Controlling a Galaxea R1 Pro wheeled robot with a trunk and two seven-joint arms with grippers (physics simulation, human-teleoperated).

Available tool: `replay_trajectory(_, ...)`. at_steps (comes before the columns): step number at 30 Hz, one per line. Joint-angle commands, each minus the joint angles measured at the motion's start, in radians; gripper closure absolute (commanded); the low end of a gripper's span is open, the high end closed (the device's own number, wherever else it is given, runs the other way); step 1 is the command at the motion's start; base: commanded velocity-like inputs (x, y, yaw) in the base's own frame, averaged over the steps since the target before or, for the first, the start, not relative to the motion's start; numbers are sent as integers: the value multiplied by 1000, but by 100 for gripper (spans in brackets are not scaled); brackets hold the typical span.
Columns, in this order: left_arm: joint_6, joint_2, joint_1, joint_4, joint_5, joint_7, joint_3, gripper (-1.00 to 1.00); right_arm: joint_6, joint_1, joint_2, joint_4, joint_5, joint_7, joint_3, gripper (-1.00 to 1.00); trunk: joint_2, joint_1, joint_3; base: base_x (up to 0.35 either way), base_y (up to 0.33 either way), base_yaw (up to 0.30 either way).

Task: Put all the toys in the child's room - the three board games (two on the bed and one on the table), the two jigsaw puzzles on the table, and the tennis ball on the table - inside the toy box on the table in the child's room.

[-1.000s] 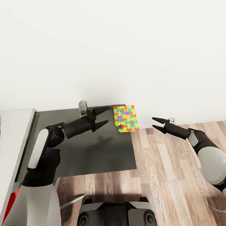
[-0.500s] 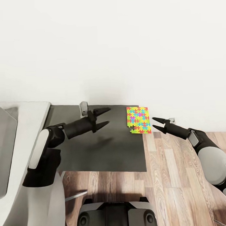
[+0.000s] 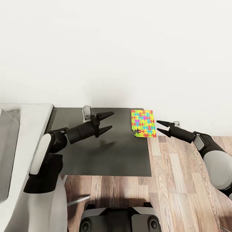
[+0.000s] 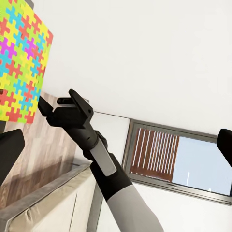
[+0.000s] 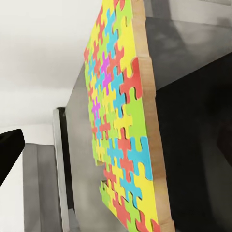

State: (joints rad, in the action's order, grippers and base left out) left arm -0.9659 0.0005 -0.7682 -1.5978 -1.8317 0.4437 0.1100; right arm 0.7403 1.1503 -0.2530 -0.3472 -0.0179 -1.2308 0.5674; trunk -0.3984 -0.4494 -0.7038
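Jigsaw puzzle (image 3: 143, 123): one, lying flat at the far right corner of a dark slab (image 3: 107, 153), against the wall, one edge at the slab's rim, so reachable from the side.
Right hand (image 3: 159, 127): fingers spread wide, empty, level with and just beside the puzzle's edge; apparently lined up for an edge grip.
Left hand (image 3: 108, 121): spread wide, empty, above the slab.
Bench (image 3: 29, 119): white top, at left.

Domestic room, simulated render.
Plain white wall (image 3: 127, 45) meets wood-plank floor (image 3: 185, 180); a bright jigsaw puzzle (image 3: 143, 123) lies on a dark flat surface (image 3: 110, 153), and the left wrist view shows a dark-framed window (image 4: 174, 162) with slats.
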Motion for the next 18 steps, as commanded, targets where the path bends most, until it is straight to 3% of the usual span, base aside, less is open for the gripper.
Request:
replay_trajectory(1, 0, 0, 0, -1, -10, 10, 0, -100, 9, 1, 0, 0, -2, -2, 5, -100, -2, -1, -1, 0, 0, 8)
replay_trajectory(9, 0, -2, 1, -1, -7, 11, 1, -100, 9, 1, 0, 0, -2, -1, 5, -100, -2, -1, -1, 0, 0, 38)
replay_trajectory(18, 0, -3, 1, -1, -4, 12, 1, -100, 10, 1, 0, 0, -2, 0, 5, -100, -2, -1, -1, 0, 0, 148)
